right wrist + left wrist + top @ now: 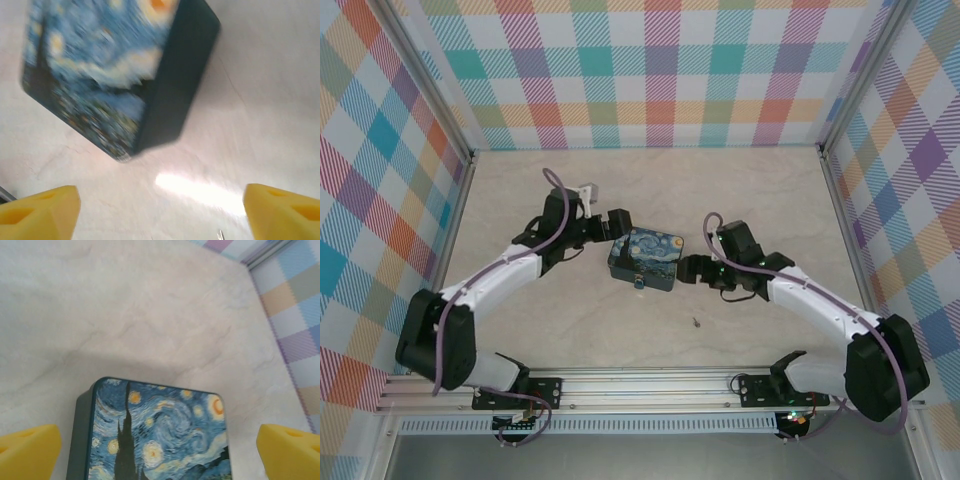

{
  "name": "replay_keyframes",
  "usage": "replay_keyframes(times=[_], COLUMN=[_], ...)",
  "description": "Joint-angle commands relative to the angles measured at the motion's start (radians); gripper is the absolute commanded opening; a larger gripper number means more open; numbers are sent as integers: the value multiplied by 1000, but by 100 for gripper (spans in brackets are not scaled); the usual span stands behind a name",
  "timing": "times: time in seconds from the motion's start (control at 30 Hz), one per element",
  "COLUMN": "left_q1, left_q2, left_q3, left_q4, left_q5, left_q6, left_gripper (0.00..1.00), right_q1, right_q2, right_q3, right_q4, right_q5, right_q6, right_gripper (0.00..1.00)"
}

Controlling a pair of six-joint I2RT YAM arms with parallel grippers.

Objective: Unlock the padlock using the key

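The left gripper (622, 228) has its yellow fingertips (29, 450) spread wide and released, with nothing clamped. In its wrist view the painted box (155, 430) sits ahead in the gap and touches neither pad. The right gripper (691, 270) is spread too. Its fingertips (37, 212) are well apart over bare table and grip nothing, and the box's corner is just ahead of them, though that view is smeared with blur.

Seen from above, the two grippers flank the box, the left at its far-left corner and the right just beside its right side. The padlock (640, 283) sits at the middle of the box's near edge, a tiny blue-and-silver speck. I cannot tell from here whether its shackle is closed. The key (696, 322) lies alone on the table (570, 330), nearer the arm bases than the box and a little to the right, apart from both the padlock and the right gripper.

To my eye, almost nothing of the job is done. The key is not in any grip and is nowhere near the lock. All of this is left: pick up the key, steady the box or the padlock, seat the key, turn it and free the shackle. The right gripper is the nearer to the key and looks the likelier one to fetch it. A sliver lying flat on the table should be a fiddly pick.
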Motion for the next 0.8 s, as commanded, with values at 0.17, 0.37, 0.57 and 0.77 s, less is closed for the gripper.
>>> replay_keyframes(times=[0.17, 0.37, 0.57, 0.77], left_q1=[13, 27, 34, 37], left_q2=[-155, -185, -191, -194], left_q3=[-116, -149, -163, -169], left_q4=[-17, -10, -2, 0], left_q5=[-10, -9, -4, -4], left_q6=[10, 14, 6, 1], left_gripper=[100, 100, 100, 100], right_q1=[49, 81, 120, 153], right_q2=[28, 109, 175, 205], right_q3=[-72, -39, -8, -8], right_q4=[-177, -175, -195, -202], right_q5=[-55, -45, 5, 31], right_q6=[45, 41, 29, 30], right_gripper=[68, 65, 59, 48])
